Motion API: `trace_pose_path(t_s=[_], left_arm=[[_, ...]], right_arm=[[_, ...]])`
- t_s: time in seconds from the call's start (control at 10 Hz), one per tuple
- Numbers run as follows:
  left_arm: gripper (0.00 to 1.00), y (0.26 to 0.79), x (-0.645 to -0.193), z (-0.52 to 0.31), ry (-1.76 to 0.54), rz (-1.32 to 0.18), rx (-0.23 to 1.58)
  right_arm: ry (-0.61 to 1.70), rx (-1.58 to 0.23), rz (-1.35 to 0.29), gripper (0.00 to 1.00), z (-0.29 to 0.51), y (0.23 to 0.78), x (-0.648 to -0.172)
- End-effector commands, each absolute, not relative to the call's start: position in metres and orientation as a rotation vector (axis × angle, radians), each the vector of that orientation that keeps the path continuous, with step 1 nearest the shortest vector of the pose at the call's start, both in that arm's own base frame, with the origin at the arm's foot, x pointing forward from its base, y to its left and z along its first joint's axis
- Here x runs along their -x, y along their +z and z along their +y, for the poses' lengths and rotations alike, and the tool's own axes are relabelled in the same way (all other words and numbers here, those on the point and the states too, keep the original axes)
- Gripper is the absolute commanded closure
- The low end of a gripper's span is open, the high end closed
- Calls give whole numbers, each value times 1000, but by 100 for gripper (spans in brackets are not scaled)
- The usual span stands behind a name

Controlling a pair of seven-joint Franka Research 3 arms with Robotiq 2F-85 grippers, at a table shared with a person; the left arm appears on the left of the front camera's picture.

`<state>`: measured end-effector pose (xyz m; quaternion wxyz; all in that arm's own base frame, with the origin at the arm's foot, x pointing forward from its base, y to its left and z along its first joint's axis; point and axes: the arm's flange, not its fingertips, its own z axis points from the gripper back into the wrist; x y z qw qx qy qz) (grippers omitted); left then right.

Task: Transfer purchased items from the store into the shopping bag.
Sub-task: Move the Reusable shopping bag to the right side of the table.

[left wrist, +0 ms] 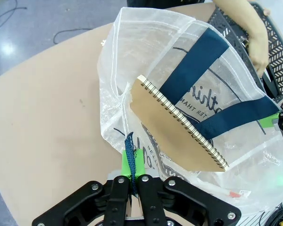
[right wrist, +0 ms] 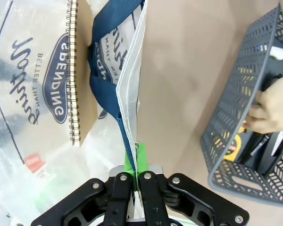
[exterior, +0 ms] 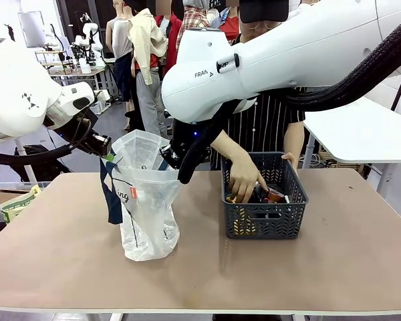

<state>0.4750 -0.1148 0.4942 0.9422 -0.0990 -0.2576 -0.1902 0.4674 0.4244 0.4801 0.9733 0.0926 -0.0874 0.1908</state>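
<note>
Left gripper [left wrist: 133, 163] and right gripper [right wrist: 136, 160] both clamped on bag [exterior: 147, 221] rim at 9 and 3 o'clock, bag upright at 9 o'clock of basket [exterior: 264, 224], notebook [left wrist: 179, 125] inside; person's hand [exterior: 244, 177] among basket items [exterior: 274, 195], grasp unclear.

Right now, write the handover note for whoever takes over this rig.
Left tool: shut on the shopping bag rim, at its blue strip.
Right tool: shut on the opposite rim; together they hold the bag's mouth open.
Bag stands on the table, left of the basket.
Done: a spiral notebook is in the bag.
Left: packaged items lie in the basket; the person's hand reaches in among them.
</note>
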Motion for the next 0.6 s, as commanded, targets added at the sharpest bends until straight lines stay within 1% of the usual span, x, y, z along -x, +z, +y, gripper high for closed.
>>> trace_pose_path(t_s=[0.0, 0.5], left_arm=[[100, 495, -475, -112, -394, -523, 195], [100, 495, -475, -112, -394, -523, 195]], right_arm=[[384, -186, -174, 100, 423, 477, -466], [384, -186, -174, 100, 423, 477, -466]])
